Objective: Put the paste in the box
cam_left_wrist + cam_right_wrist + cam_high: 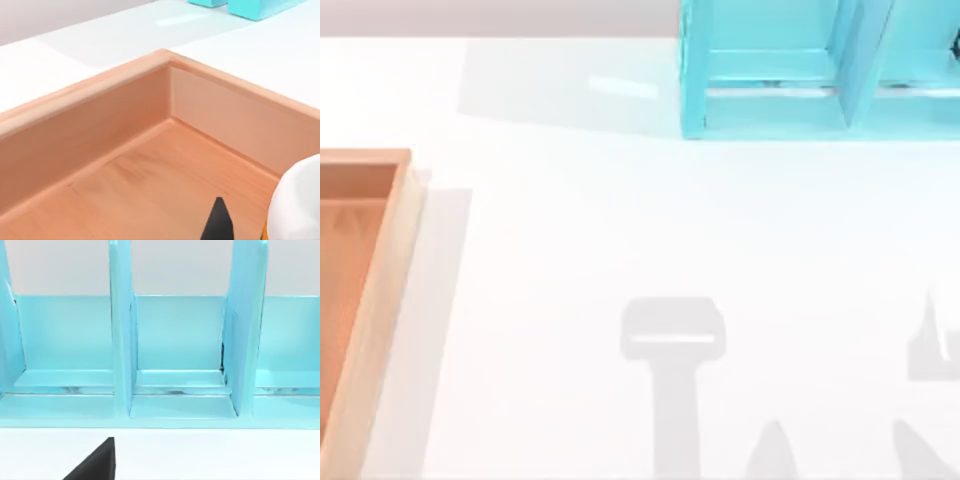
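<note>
The box [382, 290] is a shallow wooden tray with tan rims and an orange-brown floor, at the table's left edge in the top view. The left wrist view looks down into an inner corner of the box [165, 65] from close above its floor. There one black fingertip [218, 222] of my left gripper pokes in. Beside it is the white rounded body of the paste [297, 200], with a sliver of orange label; a strip of wood shows between the two. I cannot tell whether the paste is held or rests on the floor. A black fingertip [97, 462] of my right gripper faces the shelf.
A turquoise blue shelf unit [820, 70] stands at the back right of the table, and its open compartments [177, 340] face the right wrist camera. Grey arm shadows fall on the white tabletop [570, 250] near the front.
</note>
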Tool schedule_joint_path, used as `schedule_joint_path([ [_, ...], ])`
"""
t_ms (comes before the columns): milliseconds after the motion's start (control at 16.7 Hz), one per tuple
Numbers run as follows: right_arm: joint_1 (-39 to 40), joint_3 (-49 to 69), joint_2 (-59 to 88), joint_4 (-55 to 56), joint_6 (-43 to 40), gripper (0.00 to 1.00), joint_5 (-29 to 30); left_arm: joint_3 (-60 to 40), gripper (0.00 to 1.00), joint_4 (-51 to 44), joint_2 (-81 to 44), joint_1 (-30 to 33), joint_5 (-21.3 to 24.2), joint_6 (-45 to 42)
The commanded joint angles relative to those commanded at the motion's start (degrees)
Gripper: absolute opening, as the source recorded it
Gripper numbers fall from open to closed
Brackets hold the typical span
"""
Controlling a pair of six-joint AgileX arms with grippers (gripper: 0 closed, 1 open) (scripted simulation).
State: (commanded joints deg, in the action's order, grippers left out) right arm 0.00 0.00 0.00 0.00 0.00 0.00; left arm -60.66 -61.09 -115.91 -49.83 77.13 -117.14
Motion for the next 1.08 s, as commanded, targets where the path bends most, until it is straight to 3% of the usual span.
schedule_joint_path([
  [480, 0.00, 0.00, 0.00, 0.00, 0.00, 1.00, 0.00, 7.19, 0.00, 26.05, 3.45, 5.16, 2.44, 22.74],
  [900, 0.00, 0.00, 0.00, 0.00, 0.00, 1.00, 0.00, 8.55, 0.00, 29.79, 4.06, 6.13, 2.88, 26.28],
  [1080, 0.00, 0.00, 0.00, 0.00, 0.00, 1.00, 0.00, 8.55, 0.23, 29.79, 4.06, 6.13, 2.88, 26.28],
])
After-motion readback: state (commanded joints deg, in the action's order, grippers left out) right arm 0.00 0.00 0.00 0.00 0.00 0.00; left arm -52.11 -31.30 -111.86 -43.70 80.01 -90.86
